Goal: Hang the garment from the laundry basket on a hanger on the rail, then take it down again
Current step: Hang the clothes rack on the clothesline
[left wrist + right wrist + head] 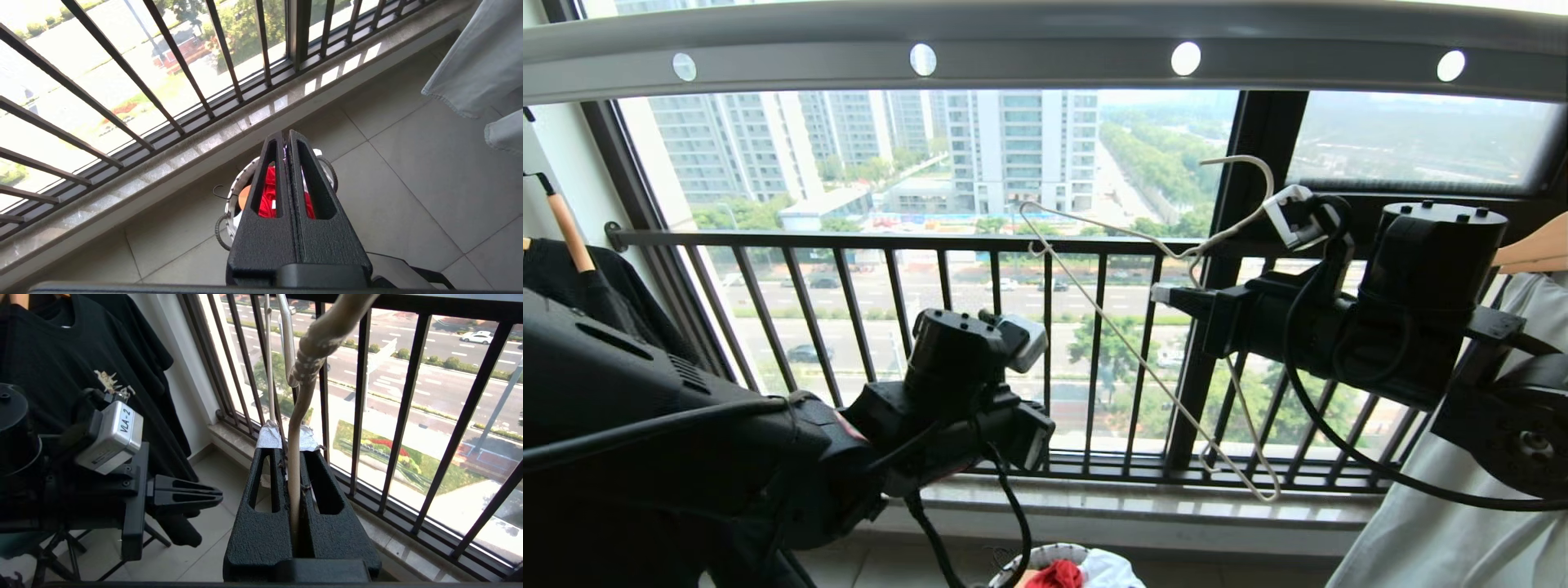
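Task is early: garment (267, 196) is in the laundry basket (1045, 562) on the floor by the sill, not on the rail (1045, 41) yet, so hanging and taking down are both left.

Far left: black shirt (81, 375) on a wooden hanger (568, 229) — tight that side. Left gripper (287, 136) sits low-centre, above the basket w/ a clear gap, jaws pressed together and empty; red cloth shows through the finger slots only. It needs to open before going down. Floor around the basket looks free, though the basket's near side is hidden behind the fingers, so hard to be sure.

Centre: window railing (890, 241) is close behind both arms, little room forward.

Right: right gripper (291, 453) is clamped on the hanger (1143, 359) at its neck; the hanger hangs tilted in front of the bars, hook (1245, 167) well below the rail. Open gap between the arms. Far right: white clothes (1437, 506) crowd the right arm.
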Controlling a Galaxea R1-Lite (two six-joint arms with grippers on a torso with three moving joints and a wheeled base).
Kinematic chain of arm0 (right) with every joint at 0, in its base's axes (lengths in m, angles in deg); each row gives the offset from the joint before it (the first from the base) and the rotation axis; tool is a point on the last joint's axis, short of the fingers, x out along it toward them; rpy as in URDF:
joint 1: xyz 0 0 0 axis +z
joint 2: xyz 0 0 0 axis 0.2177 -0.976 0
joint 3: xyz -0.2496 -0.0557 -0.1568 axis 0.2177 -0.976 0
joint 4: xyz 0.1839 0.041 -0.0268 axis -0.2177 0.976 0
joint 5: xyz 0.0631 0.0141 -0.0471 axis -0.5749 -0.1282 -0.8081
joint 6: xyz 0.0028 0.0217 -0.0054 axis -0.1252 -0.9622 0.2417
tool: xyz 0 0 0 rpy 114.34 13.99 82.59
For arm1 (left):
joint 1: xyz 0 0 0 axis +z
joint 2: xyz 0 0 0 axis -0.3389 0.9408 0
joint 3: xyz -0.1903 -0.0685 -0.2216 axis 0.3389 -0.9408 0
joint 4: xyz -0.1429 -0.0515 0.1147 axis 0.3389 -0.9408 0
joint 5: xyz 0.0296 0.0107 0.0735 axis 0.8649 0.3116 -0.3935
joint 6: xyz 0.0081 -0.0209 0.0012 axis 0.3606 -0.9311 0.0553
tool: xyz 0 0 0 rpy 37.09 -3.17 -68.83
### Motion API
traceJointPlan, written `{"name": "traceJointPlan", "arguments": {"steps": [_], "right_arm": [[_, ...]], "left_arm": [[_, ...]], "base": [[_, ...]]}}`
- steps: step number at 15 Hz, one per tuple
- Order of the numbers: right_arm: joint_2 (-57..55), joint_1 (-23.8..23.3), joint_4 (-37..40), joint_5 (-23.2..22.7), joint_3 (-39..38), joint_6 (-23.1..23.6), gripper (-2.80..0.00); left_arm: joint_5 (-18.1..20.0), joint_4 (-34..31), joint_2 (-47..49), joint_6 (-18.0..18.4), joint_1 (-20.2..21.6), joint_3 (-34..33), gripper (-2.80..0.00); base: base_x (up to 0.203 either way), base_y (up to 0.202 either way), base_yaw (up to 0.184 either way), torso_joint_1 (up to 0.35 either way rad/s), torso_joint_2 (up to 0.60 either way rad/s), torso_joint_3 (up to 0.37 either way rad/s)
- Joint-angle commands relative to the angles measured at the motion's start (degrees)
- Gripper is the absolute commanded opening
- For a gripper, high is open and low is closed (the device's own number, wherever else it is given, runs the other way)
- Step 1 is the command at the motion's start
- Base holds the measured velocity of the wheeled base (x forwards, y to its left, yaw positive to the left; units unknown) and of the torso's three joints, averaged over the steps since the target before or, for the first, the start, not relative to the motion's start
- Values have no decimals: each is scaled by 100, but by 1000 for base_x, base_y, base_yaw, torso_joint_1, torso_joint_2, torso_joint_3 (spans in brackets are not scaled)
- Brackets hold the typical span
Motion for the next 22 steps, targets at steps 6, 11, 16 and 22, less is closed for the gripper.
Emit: {"name": "traceJointPlan", "arguments": {"steps": [6,11,16,22], "right_arm": [[337,914,291,1174,-165,212,-280],[1058,1310,961,2177,-276,811,-280],[1898,1022,1782,3339,-357,909,-280],[2611,142,2475,3379,-456,919,-280]], "left_arm": [[-24,-1393,-2569,6,-191,179,-280],[-84,-1629,-3262,72,172,358,-280],[-81,-1844,-3555,88,377,508,-280],[-81,-1835,-3573,105,368,491,-280]], "base": [[0,0,0,0,0,0],[0,0,0,0,0,0],[0,0,0,0,0,0],[0,0,0,0,0,0]]}}
